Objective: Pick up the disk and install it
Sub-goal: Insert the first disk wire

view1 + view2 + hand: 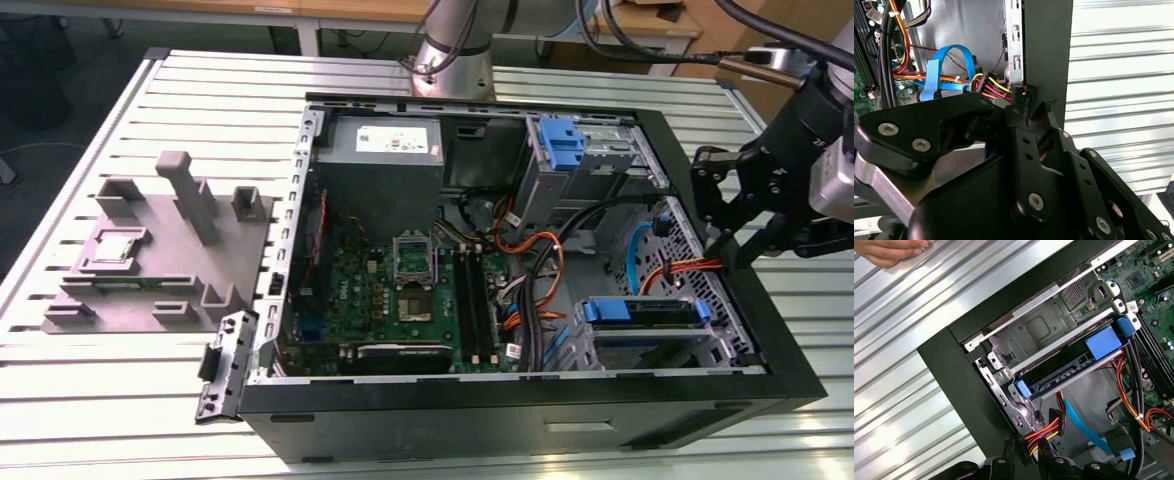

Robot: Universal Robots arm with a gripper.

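Observation:
The disk (641,311), framed in a bright blue carrier, lies in the drive cage at the front corner of the open computer case on the exterior view's right. In the first wrist view the disk (1101,344) sits level in the cage slot, its dark edge facing out. My black gripper (731,243) hangs over the case's side wall on the exterior view's right, above and behind the cage. Its fingers stand slightly apart with a black cable connector between them in both wrist views: gripper (1034,105), gripper (1028,452). It touches nothing.
Red, yellow and orange power cables (989,90) and a blue ribbon cable (949,65) lie just below the fingertips. A lone blue bracket (561,140) and the grey power-supply box (387,145) sit at the case's back. A grey fixture (160,250) stands outside. A person's hand (894,250) rests on the table.

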